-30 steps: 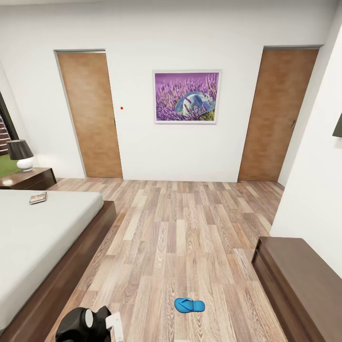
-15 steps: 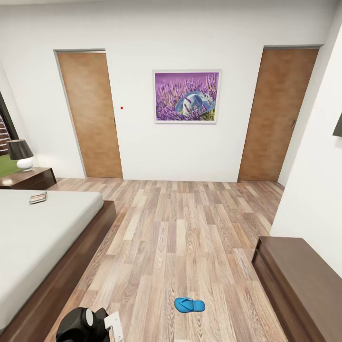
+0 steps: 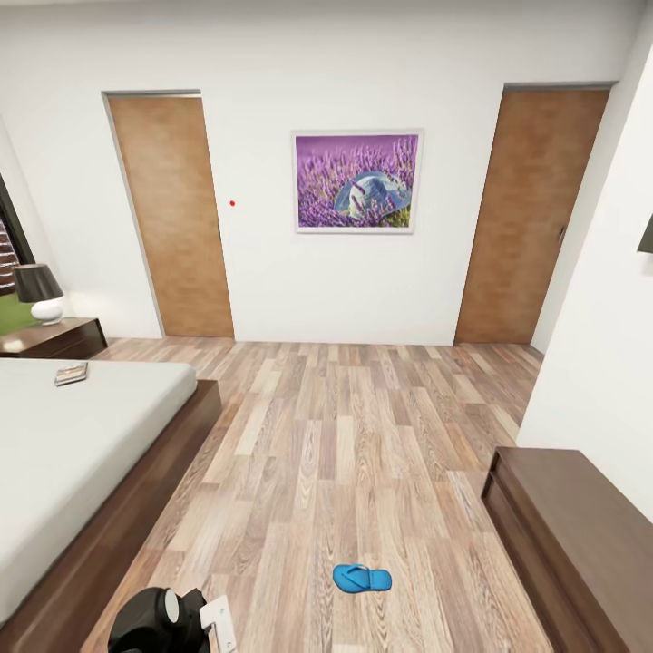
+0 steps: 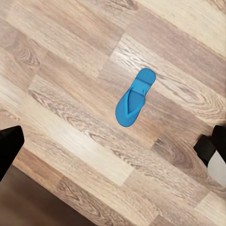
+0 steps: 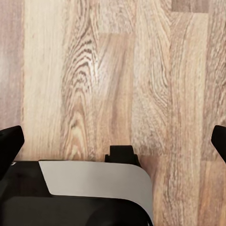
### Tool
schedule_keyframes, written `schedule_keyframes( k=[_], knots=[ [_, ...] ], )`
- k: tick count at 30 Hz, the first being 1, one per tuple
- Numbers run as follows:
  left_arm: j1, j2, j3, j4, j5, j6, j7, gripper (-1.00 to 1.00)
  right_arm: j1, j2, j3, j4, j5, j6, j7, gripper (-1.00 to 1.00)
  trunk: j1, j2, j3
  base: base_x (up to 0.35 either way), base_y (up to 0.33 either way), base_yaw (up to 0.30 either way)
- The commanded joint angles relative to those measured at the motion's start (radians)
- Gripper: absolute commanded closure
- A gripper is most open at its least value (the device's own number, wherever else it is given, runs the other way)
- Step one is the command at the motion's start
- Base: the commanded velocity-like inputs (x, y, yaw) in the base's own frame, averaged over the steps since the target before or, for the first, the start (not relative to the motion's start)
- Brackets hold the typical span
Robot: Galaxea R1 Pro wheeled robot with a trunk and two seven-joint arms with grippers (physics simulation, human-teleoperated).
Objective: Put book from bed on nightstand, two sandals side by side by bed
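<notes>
One blue sandal (image 3: pixel 362 579) lay flat on the plank floor (image 3: pixel 363 435) out in the open, and it was the thing the next move seemed to hinge on. In the left wrist view the same sandal (image 4: pixel 134 97) sat ahead of the left gripper (image 4: pixel 113 146), roughly centred between the two dark fingertips (image 4: pixel 8 148) at the edges of the picture, with bare floor between it and them. Those fingertips stood far apart, so the left gripper was spread wide and held nothing. The sandal's long axis ran slantwise to the line between the fingertips, neither along it nor square across it, so some turning of the wrist would probably be needed before closing on it.

The right gripper (image 5: pixel 113 136) looked down on plain floor and part of the robot's own body, its fingertips likewise wide apart and empty. No sandal lay before it, so the left arm appeared the better placed for the reach.

Well away from both grippers, the book (image 3: pixel 72 374) rested on the far corner of the bed (image 3: pixel 82 444), near the nightstand (image 3: pixel 56 337) carrying a lamp (image 3: pixel 38 294). A second sandal could not be made out.
</notes>
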Motion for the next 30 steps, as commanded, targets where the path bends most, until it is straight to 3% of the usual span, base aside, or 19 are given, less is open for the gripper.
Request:
schedule_keyframes(
  k=[1, 20, 24, 26, 28, 30],
  knots=[
    [-0.001, 0.001, -0.003, -0.001, -0.002, 0.009, -0.004, -1.0, 0.0, 0.0, -0.001, 0.0, 0.0, -0.002, 0.0, -1.0, 0.004, -0.008, -0.004, 0.0, 0.0, 0.0],
    [-0.001, 0.0, -0.003, -0.003, -0.001, 0.011, -0.003, -1.0, 0.0, -0.001, 0.0, -0.012, -0.001, -0.003, 0.005, -1.0, 0.077, -0.141, -0.064, 0.0, 0.0, 0.0],
    [-0.001, 0.0, -0.003, -0.003, -0.001, 0.011, -0.003, -1.0, 0.001, -0.008, 0.004, -0.144, -0.001, 0.003, 0.018, -1.0, 0.092, -0.169, -0.076, 0.0, 0.0, 0.0],
    [-0.001, 0.0, -0.003, -0.003, -0.001, 0.011, -0.003, -1.0, 0.002, -0.03, 0.007, -0.28, -0.002, 0.016, 0.033, -1.0, 0.1, -0.183, -0.083, 0.0, 0.0, 0.0],
    [-0.001, 0.0, -0.003, -0.004, -0.001, 0.011, -0.003, -1.0, 0.002, -0.043, 0.007, -0.373, -0.002, 0.051, 0.038, -1.0, 0.107, -0.197, -0.089, 0.0, 0.0, 0.0],
    [-0.001, 0.0, -0.003, -0.005, -0.001, 0.012, -0.003, -1.0, 0.002, -0.05, 0.007, -0.45, -0.002, 0.155, 0.041, -1.0, 0.115, -0.211, -0.095, 0.0, 0.0, 0.0]
  ],
)
